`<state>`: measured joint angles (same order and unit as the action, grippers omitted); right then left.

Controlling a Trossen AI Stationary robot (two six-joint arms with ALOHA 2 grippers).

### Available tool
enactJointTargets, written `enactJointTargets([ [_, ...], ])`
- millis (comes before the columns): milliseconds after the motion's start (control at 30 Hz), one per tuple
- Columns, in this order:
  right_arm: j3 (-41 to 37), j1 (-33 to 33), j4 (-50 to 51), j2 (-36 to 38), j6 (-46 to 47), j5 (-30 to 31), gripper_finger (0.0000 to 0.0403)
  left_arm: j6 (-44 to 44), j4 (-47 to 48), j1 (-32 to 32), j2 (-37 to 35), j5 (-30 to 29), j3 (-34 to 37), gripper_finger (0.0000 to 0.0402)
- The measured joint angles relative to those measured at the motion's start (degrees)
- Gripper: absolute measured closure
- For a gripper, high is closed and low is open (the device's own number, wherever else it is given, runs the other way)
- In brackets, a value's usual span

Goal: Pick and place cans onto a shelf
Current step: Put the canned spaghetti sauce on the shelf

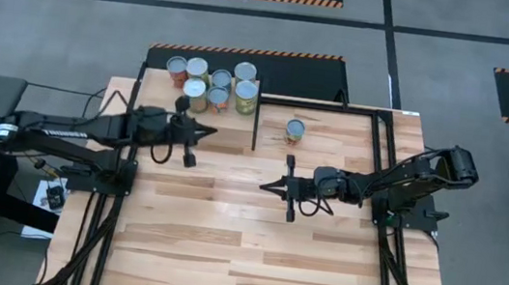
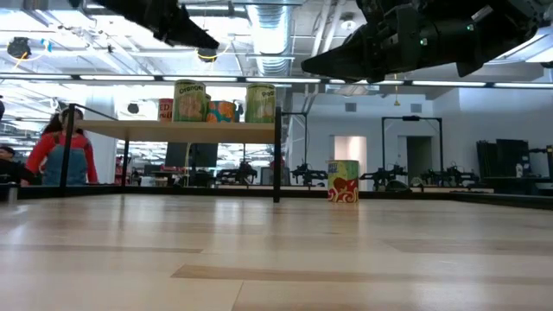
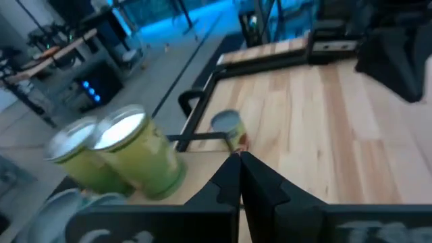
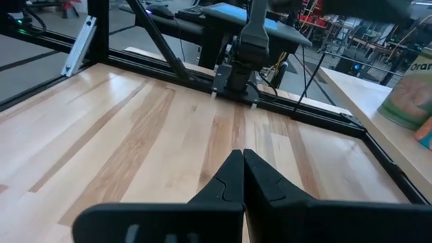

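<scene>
The planked tabletop (image 1: 264, 222) fills the middle of the room, with the pale shelf (image 1: 239, 113) raised at about eleven o'clock of it. Seven cans (image 1: 213, 84) already stand clustered on that shelf, green and yellow labels mostly, lids up. One stray can (image 1: 295, 129) is left on the tabletop, upright, just past the shelf's black corner post, at roughly twelve o'clock from the table's centre; from table height it shows a green and red label (image 2: 343, 181).

Both arms hang above the wood. The left gripper (image 1: 209, 133) sits just beside the shelf's near edge, fingers pressed together with nothing between them; its own camera looks past the closed tips at two green cans (image 3: 128, 158) close by and the stray can (image 3: 228, 128) beyond. The right gripper (image 1: 267, 185) hovers near the table's centre, also shut and empty, pointing toward nine o'clock, with the stray can at about one o'clock from it and some way off.

To my eye the last can is the job in hand. Whichever arm goes, it would want to spread its fingers well before arriving, come in level around the label rather than the lid, keep clear of the corner post, and set the can down in bare shelf space without nudging its neighbours.
</scene>
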<state>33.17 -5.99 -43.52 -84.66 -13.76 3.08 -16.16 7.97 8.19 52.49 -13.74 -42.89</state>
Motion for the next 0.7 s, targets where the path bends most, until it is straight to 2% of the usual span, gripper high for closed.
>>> enactJointTargets([
  [200, 0.0, -0.03, 2.6, 0.12, -0.33, 5.11, 0.039, 0.63, -17.66, -3.04, -0.02, 0.09, 12.22, 0.0401],
  [333, 0.1, -0.01, 10.49, 3.88, -0.21, 10.76, 0.039, 1.82, -28.81, -4.36, -0.02, 0.26, 19.73, 0.0401],
  [400, 0.01, -0.01, 16.77, 7.02, 1.66, 15.74, 0.0385, 2.24, -32.67, -4.61, -0.02, 1.01, 22.25, 0.0401],
  [567, 0.04, 1.36, 28.98, 14.18, 8.03, 28.33, 0.0354, 5.03, -34.32, -4.64, -0.04, 1.55, 24.78, 0.0401],
  [633, 0.04, 3.82, 31.28, 15.41, 9.62, 30.06, 0.0337, 5.86, -34.65, -4.64, -0.07, 1.54, 25.34, 0.0401],
  [700, 0.04, 6.98, 32.42, 15.43, 10.59, 29.08, 0.0319, 6.17, -34.49, -4.64, -0.04, 1.55, 25.43, 0.0401],
])
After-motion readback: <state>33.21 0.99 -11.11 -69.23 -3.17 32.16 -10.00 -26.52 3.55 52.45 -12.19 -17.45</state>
